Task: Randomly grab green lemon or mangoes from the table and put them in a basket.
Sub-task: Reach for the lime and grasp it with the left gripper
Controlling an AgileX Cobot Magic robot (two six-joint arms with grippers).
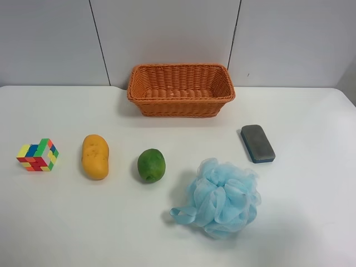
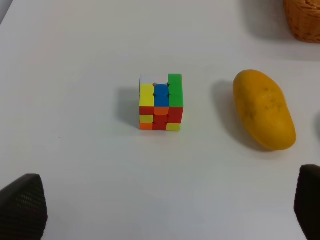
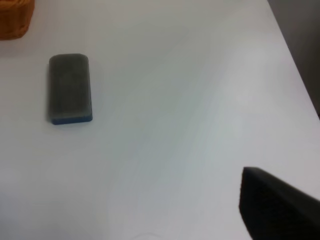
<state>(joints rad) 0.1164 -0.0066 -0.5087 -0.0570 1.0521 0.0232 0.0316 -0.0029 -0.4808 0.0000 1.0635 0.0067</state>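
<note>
The green lemon [image 1: 151,164] lies on the white table [image 1: 311,222] near the middle. The yellow-orange mango [image 1: 95,156] lies to its left in the exterior high view and also shows in the left wrist view [image 2: 263,109]. The orange wicker basket [image 1: 181,89] stands empty at the back; its corners show in both wrist views [image 2: 305,20] [image 3: 15,17]. No arm shows in the exterior high view. My left gripper [image 2: 165,215] is open and empty, hovering short of the mango and a cube. Only one dark finger [image 3: 275,210] of my right gripper shows.
A multicoloured puzzle cube [image 1: 37,155] [image 2: 161,102] sits left of the mango. A light blue bath puff [image 1: 219,198] lies right of the lemon. A grey block [image 1: 257,143] [image 3: 70,88] lies beyond it. The table's edge [image 3: 300,75] runs close by the right gripper.
</note>
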